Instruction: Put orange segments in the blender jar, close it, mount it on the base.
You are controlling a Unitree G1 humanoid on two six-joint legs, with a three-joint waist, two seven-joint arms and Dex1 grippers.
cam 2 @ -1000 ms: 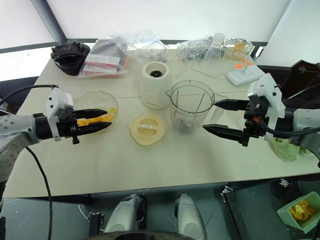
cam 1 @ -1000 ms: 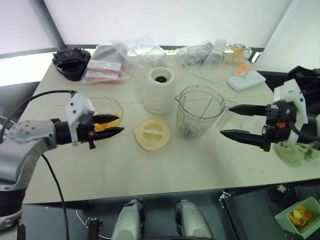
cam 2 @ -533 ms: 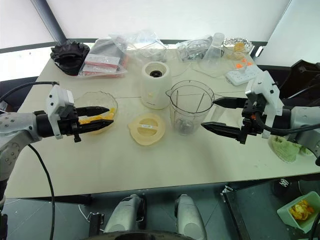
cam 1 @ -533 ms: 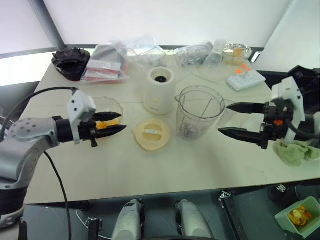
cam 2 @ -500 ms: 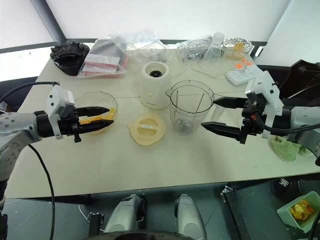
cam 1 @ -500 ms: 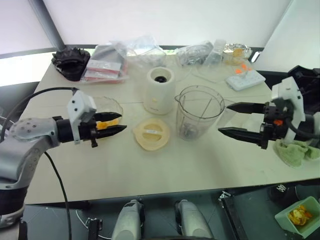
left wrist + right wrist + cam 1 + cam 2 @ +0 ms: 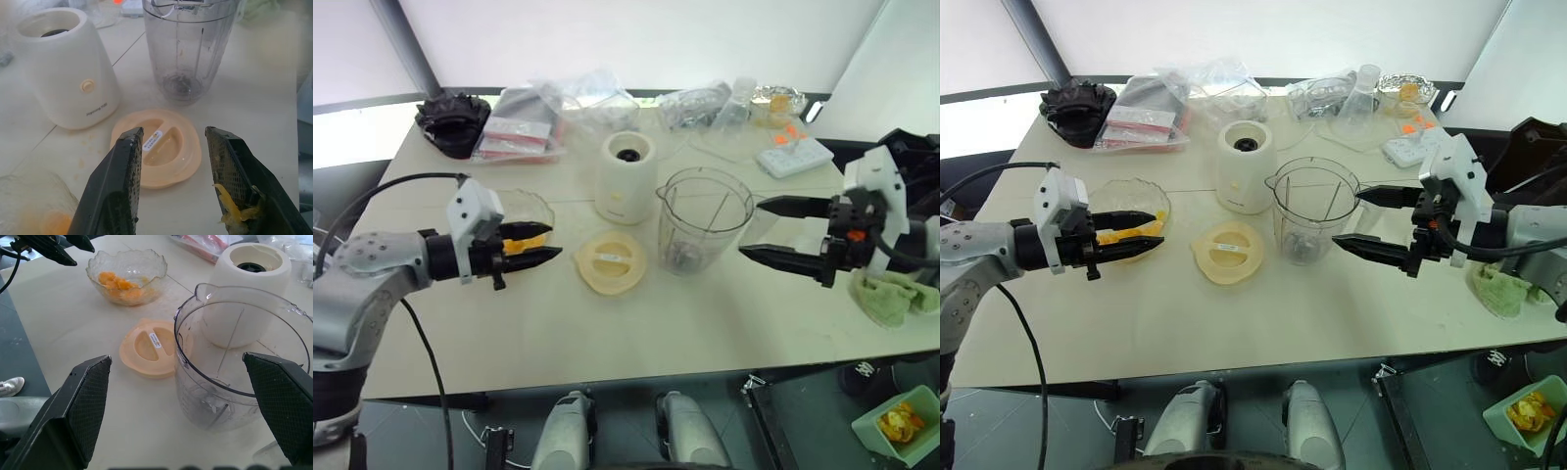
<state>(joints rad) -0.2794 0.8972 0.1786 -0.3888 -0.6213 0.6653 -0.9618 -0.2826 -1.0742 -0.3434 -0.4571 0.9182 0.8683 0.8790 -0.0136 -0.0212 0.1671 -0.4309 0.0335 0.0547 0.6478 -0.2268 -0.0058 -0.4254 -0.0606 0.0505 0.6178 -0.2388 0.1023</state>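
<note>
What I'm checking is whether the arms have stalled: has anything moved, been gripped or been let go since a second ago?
Nothing visibly changed. The left gripper is still open and empty by the bowl of orange segments, and the right gripper is still open beside the blender jar. The lid and base sit where they were.

Bright, even daylight from a pale backdrop; soft faint shadows on the table [image 7: 636,323]; wrist views blur at the edges.
</note>
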